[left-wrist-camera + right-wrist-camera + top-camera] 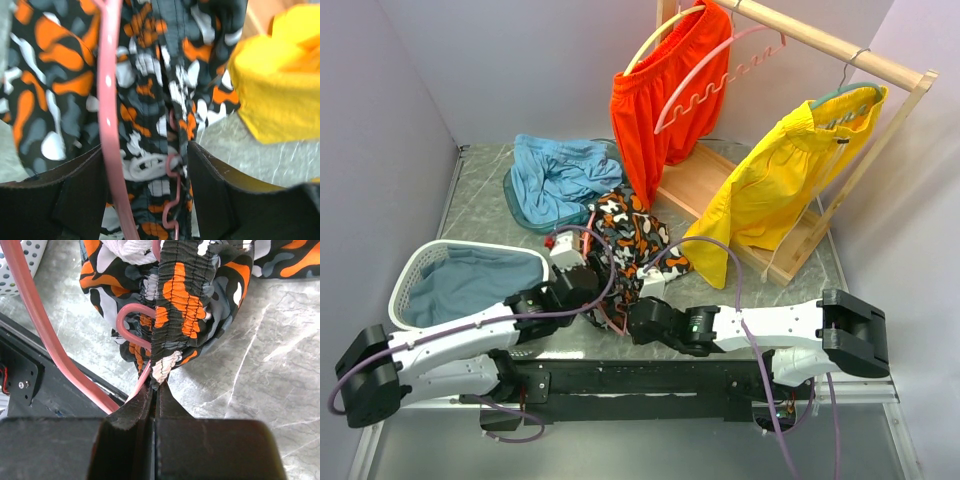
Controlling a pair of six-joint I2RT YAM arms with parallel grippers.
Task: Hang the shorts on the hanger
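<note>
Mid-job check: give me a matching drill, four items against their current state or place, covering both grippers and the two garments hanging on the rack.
Items:
1. left gripper
2. right gripper
3. orange shorts
4. yellow shorts

States or places:
A. hanging at the right end of the rail
B. shut on the waistband of the camouflage shorts
C. open, pink hanger between its fingers
D. hanging at the rail's left end

Pairs: 1-C, 2-B, 3-D, 4-A.

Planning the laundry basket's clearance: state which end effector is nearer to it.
Left. The left end effector is beside the basket's right rim; the right end effector is farther right, shut on the shorts.
</note>
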